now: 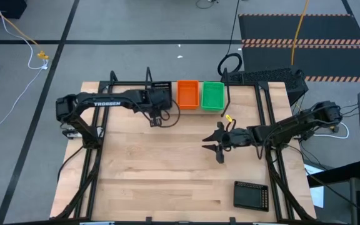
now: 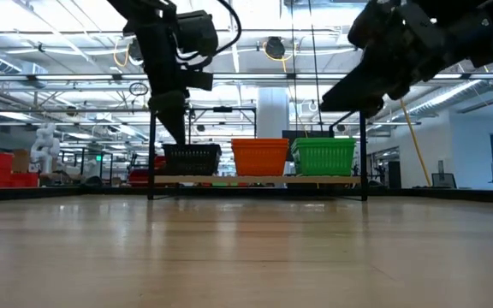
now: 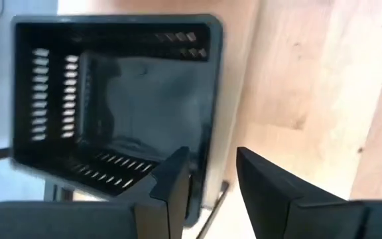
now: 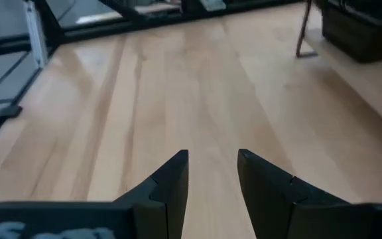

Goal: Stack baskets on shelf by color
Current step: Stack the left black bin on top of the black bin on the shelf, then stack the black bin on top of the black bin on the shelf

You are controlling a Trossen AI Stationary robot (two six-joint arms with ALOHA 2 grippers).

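Observation:
On the shelf (image 2: 255,180) at the table's far edge stand a black basket (image 2: 192,159), an orange basket (image 1: 188,94) and a green basket (image 1: 212,97), side by side on their bottoms. Another black basket (image 1: 250,195) lies on the table near its near right corner. My left gripper (image 3: 211,180) points down, open, just above the shelf's black basket (image 3: 111,99), its fingers over the basket's wall facing the open table. In the low view its fingertips (image 2: 178,137) end above the rim. My right gripper (image 1: 216,145) hovers open over the middle of the table.
Thin black uprights (image 2: 364,154) frame the shelf's ends. Black frame tubes (image 1: 274,175) run along the table's left and right sides. Bare wood (image 1: 161,169) lies between the shelf and the near edge. Cables and mats lie on the floor beyond the table.

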